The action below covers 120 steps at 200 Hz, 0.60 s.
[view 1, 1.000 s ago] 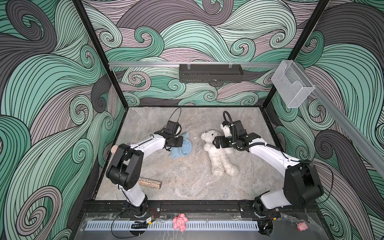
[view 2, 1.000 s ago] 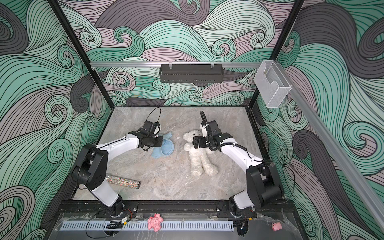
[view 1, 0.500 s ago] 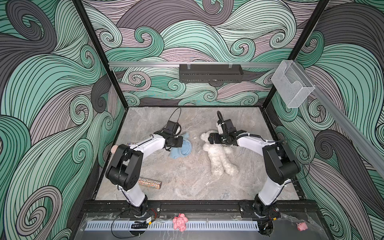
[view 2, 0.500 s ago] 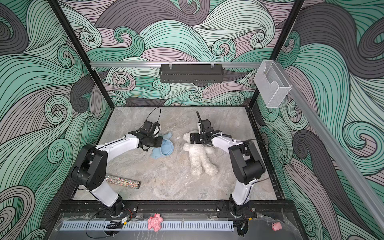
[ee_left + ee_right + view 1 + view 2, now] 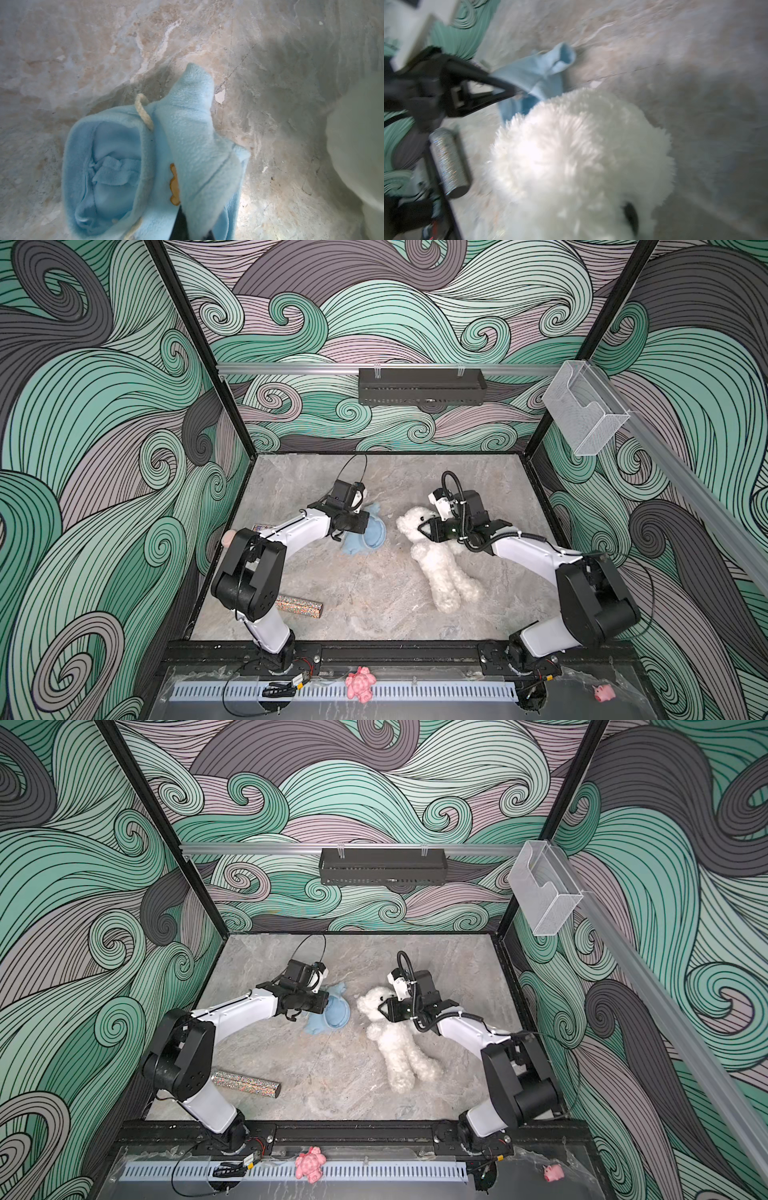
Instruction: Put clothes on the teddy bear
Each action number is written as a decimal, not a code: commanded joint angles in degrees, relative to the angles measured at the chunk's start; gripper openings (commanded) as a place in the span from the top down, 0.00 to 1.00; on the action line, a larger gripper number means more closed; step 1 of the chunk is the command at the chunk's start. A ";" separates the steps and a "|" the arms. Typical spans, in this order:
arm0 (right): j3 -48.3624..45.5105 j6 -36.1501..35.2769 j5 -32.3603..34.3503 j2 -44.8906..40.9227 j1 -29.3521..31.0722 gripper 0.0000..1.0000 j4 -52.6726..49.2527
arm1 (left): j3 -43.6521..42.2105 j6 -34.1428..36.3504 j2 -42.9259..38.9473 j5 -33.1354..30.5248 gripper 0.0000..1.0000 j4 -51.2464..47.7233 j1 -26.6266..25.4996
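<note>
The right gripper (image 5: pixel 422 529) is narrowed from wide at the head of the fluffy white plush teddy bear (image 5: pixel 440 568), hold unclear, while the light-blue fleece garment (image 5: pixel 187 145) is pinched by the left gripper (image 5: pixel 511 94), ready for dressing.

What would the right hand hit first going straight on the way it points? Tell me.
The teddy bear: the right hand points at its head and seems to touch the fur there. Beyond the head lies the blue garment, though depth there is unclear.
</note>
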 commanded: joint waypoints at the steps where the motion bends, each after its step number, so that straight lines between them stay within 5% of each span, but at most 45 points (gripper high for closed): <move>1: -2.69 -0.12 -15.91 -1.80 3.22 0.66 2.40 | 3.31 5.60 0.42 3.29 1.00 -0.88 0.54; 61: 4.73 -8.34 -29.27 7.20 11.15 0.68 0.92 | 4.61 10.13 0.60 10.76 1.00 -4.74 0.84; 93: 11.42 -13.40 -28.58 14.03 9.79 0.69 -4.73 | 5.38 12.25 1.15 13.14 1.00 -6.93 0.88; 120: 13.22 -10.22 -25.60 18.69 6.87 0.73 -0.33 | 6.01 13.74 1.82 15.32 1.00 -8.64 0.91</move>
